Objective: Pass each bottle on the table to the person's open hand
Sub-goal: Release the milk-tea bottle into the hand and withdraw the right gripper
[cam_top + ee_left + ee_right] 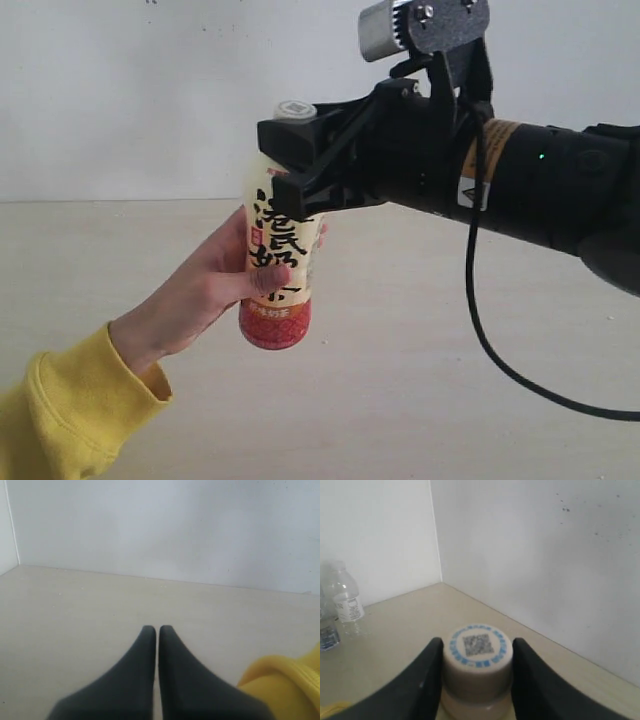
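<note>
Right gripper (285, 160) is closed on the cream bottle (290, 240) just under its cap (478, 647), one finger on each side of the neck. The bottle hangs upright in the air above the surface (450, 380), and the person's hand (200, 295) is already wrapped around its middle, thumb across the printed label. The handover looks nearly done; only the release is missing.

The main risk is timing. If the gripper opens before the hand is squeezing firmly, the bottle could slip down and hit the surface (it looks full, so probably heavy). If the person pulls while the gripper is clamped, the bottle could twist at the neck or jerk the arm. The black cable (480, 330) hanging beside the arm could also catch on the yellow sleeve (60, 420).

The left gripper (158, 630) is pressed together with nothing in it, well above the surface. Two clear bottles (345, 597) stand by the wall, not yet delivered.
</note>
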Robot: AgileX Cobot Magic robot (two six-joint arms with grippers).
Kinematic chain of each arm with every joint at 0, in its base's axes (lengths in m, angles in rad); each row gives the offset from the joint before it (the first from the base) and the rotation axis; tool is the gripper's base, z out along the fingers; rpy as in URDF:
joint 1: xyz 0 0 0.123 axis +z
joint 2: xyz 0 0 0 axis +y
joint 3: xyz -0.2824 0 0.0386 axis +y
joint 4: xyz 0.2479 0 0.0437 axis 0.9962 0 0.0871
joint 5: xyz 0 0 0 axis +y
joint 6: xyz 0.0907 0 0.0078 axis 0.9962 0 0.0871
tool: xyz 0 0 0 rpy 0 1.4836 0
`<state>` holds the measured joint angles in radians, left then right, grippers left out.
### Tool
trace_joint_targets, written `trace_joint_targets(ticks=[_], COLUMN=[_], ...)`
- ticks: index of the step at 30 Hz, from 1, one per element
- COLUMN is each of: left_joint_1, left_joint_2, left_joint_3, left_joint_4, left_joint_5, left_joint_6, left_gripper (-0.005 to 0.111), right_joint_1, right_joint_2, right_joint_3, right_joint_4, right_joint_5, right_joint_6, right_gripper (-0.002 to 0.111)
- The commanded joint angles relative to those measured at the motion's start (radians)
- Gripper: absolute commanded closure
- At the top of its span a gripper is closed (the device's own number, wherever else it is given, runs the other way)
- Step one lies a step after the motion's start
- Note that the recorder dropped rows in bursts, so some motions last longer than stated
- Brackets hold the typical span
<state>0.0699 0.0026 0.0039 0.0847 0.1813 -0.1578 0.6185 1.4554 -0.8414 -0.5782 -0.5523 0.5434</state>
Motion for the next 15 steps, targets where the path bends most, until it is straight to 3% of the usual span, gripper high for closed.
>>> trace_joint_targets(ticks=[1,4,6,10,12,15], left_joint_1=[0.003,0.003,0.003,0.003,0.003,0.003], left_joint_2=[-0.003,-0.003,-0.003,-0.003,-0.003,-0.003], left_joint_3=[-0.004,-0.004,-0.004,-0.004,-0.004,-0.004], left_joint_4=[0.001,0.001,0.001,0.001,0.001,0.001], left_joint_5=[-0.002,-0.002,-0.002,-0.002,-0.002,-0.002], left_joint_6=[-0.003,-0.003,-0.003,-0.003,-0.003,-0.003], left_gripper=[0.103,0.103,0.103,0.103,0.103,0.103], right_joint_1=[0.020,0.018,0.018,0.018,0.018,0.018], right_joint_2=[0.013,0.006,-0.012,-0.061,-0.097,-0.170], right_joint_3=[-0.011,-0.011,-0.011,-0.011,-0.011,-0.009], right_joint_4=[0.002,0.049,0.070,0.211,0.341,0.474], right_joint_5=[-0.040,-0.030,-0.003,0.128,0.207,0.268], right_joint_6=[0.007,-0.005,-0.049,-0.070,-0.164,-0.388], right_gripper=[0.109,0.105,0.090,0.033,0.034,0.046])
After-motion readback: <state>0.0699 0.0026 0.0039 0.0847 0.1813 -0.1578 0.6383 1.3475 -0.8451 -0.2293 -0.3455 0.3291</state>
